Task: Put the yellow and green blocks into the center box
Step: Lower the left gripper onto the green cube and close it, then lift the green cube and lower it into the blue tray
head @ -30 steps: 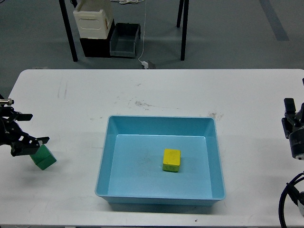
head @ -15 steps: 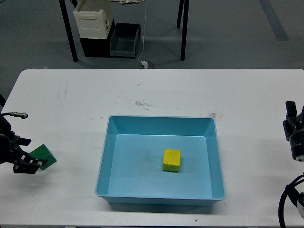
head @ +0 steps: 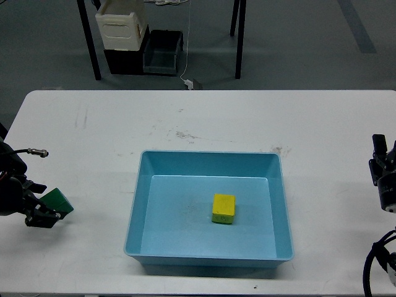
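A white table (head: 204, 117) fills most of the head view, seen from above and slightly in front. At its centre sits a light blue box (head: 209, 162), open at the top, with shallow walls. Inside the box, a little right of the middle of its floor, rests a yellow block (head: 223, 208) — it lies flat and touches none of the walls.

At the far left edge of the table is the robot's left gripper (head: 44, 213), black and low over the surface. Its fingers are open on either side of a green block (head: 57, 201), which shows just beyond the fingertips and sits well apart from the box, to its left. The block rests on the table. A thin cable with a metal tip (head: 41, 152) arcs above the left arm.

At the far right edge, the right gripper (head: 379, 158) points up the frame, away from the box and from both blocks. It is dark and seen small, so how far its fingers are apart cannot be told; nothing is visibly held in it.

Beyond the table, on the grey floor, stand a cream container (head: 121, 25) — stacked on a black base — and a dark bin (head: 163, 52) beside it.
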Controlling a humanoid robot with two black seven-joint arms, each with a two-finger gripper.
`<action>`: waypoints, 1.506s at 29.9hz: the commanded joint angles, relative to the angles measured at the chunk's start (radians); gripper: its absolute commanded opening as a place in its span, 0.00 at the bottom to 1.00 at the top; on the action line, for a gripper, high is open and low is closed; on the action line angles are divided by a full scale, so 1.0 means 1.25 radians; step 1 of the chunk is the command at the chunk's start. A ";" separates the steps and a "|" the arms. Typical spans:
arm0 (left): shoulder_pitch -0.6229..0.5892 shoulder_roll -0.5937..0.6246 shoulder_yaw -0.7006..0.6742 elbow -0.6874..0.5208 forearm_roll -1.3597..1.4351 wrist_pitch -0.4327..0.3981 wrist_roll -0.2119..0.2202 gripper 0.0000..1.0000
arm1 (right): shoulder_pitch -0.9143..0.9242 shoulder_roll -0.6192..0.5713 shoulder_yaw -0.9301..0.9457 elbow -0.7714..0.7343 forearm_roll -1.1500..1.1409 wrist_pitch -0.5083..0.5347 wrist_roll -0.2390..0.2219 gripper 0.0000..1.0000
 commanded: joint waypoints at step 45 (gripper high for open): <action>-0.383 -0.044 0.054 -0.248 -0.272 0.004 0.000 0.31 | -0.020 0.000 -0.001 0.000 0.001 -0.023 0.006 1.00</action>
